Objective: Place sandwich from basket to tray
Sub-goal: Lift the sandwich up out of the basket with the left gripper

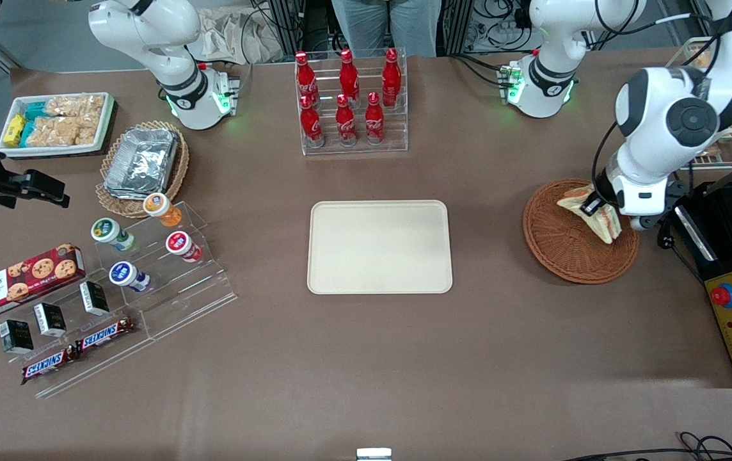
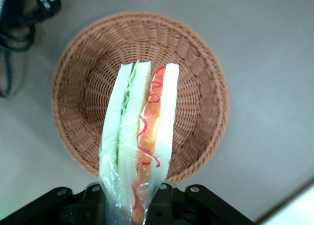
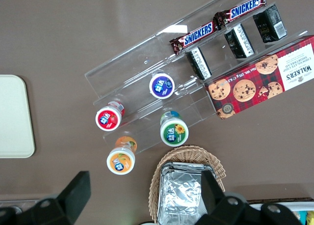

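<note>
The sandwich, a plastic-wrapped wedge of white bread with green and red-orange filling along its edge, is clamped in the left arm's gripper, whose fingers close on its wrapped end. In the wrist view it hangs above the hollow of the round reddish-brown wicker basket, with no contact visible between the bread and the weave. From the front, the sandwich sits over the part of the basket nearest the working arm's end of the table, tilted with its point toward the front camera. The cream-beige tray lies flat in the middle of the table, well apart from the basket, toward the parked arm's end. A clear rack of red cola bottles stands farther from the front camera than the tray.
</note>
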Action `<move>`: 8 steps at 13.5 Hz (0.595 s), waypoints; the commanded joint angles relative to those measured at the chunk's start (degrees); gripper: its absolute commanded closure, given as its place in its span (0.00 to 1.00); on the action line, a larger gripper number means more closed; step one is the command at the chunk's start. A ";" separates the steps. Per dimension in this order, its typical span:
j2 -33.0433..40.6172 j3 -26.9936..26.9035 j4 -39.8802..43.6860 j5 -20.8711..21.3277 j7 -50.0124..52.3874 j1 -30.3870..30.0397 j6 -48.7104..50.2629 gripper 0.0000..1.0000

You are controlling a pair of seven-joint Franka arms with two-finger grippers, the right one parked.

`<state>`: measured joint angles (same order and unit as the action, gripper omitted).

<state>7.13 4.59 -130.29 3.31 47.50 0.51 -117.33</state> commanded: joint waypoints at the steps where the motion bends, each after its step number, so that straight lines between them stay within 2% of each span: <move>1: -4.04 0.16 13.79 -2.06 -2.94 2.29 11.74 1.00; 3: -5.81 0.42 19.53 -3.22 -3.90 4.31 16.59 1.00; 8: -5.99 0.51 21.83 -6.38 -9.87 12.57 16.43 1.00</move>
<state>1.94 5.63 -110.84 -2.02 40.75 10.34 -102.11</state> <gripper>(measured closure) 0.784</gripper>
